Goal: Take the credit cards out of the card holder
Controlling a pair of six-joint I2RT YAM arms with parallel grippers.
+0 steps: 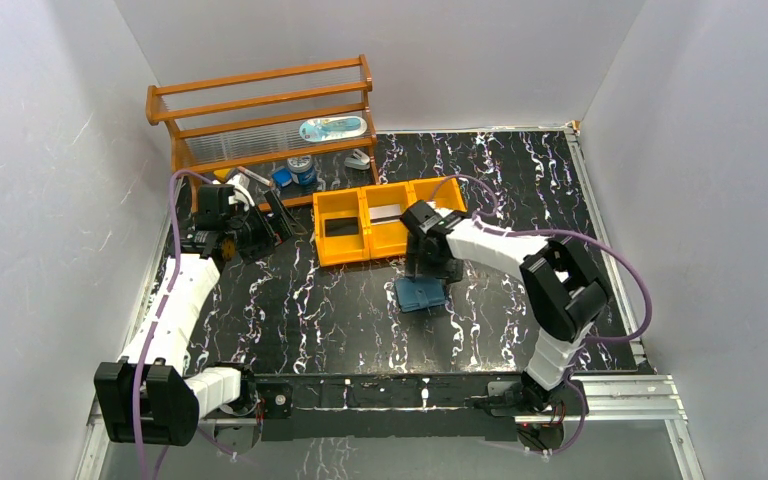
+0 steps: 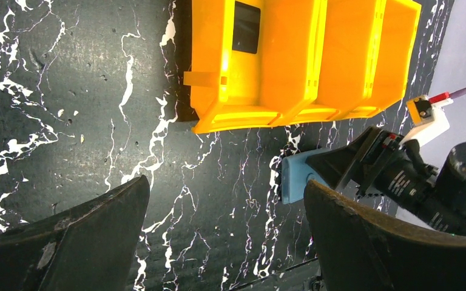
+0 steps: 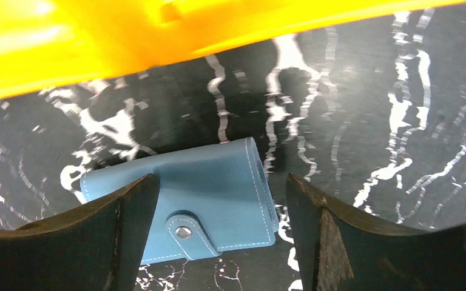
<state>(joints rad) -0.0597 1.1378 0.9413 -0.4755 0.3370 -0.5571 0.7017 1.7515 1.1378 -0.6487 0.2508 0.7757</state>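
We see the holder (image 3: 218,176) lying shut on the table (image 1: 290,320), its tab (image 3: 185,232) snapped down, just in front of the tray (image 1: 345,256) and below its middle bin. The right gripper (image 3: 221,185) hangs over the holder with its jaws spread wide, grasping nothing; we cannot tell whether a finger touches it. A dark card (image 1: 341,227) lies in the tray's left bin and a silver card (image 1: 384,212) in its middle bin. The left gripper (image 1: 278,222), just left of the tray, is released too, jaws wide apart and empty.
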